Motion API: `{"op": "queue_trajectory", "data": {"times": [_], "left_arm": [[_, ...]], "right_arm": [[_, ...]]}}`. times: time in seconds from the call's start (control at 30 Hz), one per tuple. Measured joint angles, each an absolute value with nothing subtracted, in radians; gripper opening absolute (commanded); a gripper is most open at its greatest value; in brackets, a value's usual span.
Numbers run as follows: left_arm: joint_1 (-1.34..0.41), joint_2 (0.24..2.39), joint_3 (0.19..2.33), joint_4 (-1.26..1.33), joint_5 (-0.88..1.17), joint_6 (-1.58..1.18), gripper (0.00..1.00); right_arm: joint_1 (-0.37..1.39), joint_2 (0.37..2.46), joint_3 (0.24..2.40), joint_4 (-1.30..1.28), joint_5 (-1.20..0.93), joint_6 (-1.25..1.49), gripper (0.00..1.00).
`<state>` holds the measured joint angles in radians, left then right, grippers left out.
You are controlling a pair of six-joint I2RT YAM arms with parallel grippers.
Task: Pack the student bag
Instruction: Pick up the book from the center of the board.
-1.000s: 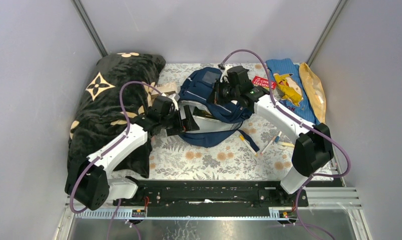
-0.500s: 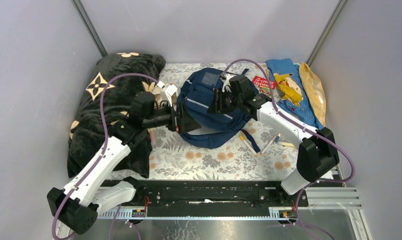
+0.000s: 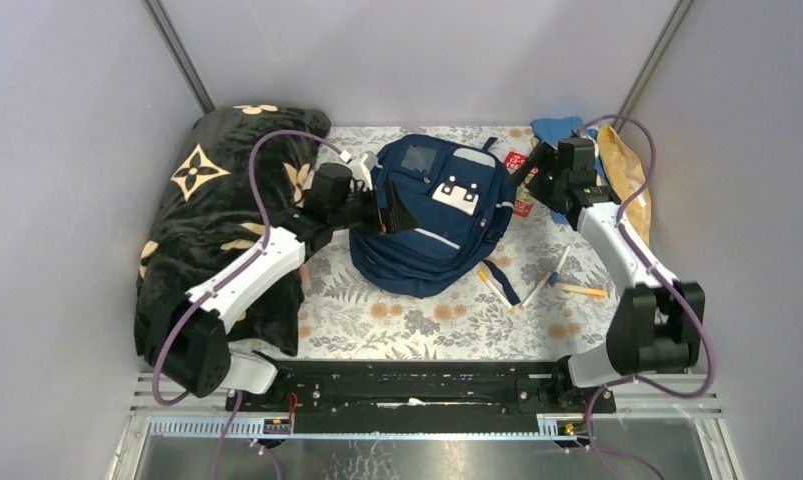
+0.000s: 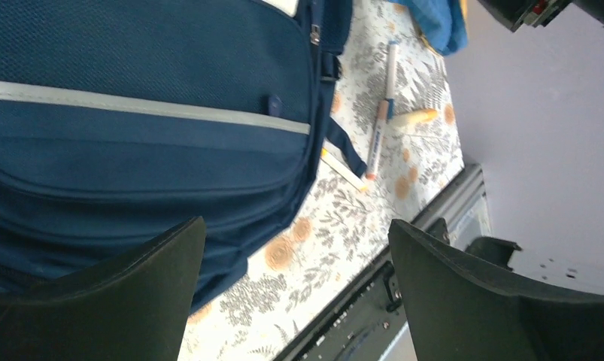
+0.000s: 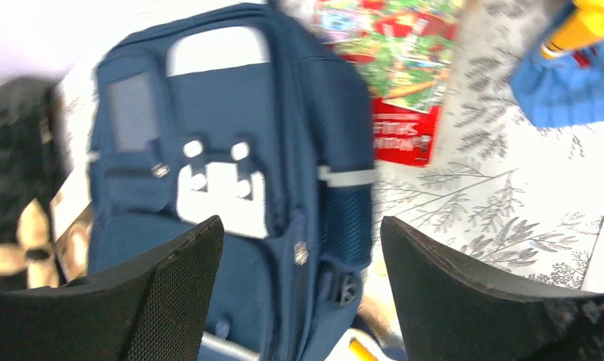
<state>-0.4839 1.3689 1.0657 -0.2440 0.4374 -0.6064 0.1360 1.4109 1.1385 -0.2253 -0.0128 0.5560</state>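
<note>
- Since half a second back, my right gripper (image 3: 533,180) has pulled off the student bag (image 3: 432,225) to its 2 o'clock, near the red booklet (image 5: 396,83).
- Bag now lies flat, white patch up, toward the table's 12 o'clock.
- Left arm reaches across; left gripper (image 3: 395,216) sits at the bag's 9 o'clock edge, fingers wide, empty.
- Right fingers wide, empty.
- I can't see inside the bag; pens (image 3: 493,285) lie outside at its 4 o'clock.

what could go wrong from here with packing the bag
1. The student bag lies flat with no opening showing, so items may just get pushed against it.
2. Pens lie loose by its near right edge; shifting the bag may scatter them.
3. The open left end effector at its side may pinch only loose fabric.
</note>
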Motion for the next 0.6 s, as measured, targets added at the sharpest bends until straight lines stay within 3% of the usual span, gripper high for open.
{"op": "queue_trajectory", "data": {"times": [0.37,0.6], "left_arm": [[-0.484,1.58,1.069,-0.114,0.404,-0.616,0.98],[-0.484,1.602,1.127,-0.12,0.419,-0.588,0.98]], "right_arm": [[0.008,1.883,1.226,-0.197,0.004,0.724,0.79],[-0.004,1.961,1.299,-0.173,0.07,0.741,0.73]]}}
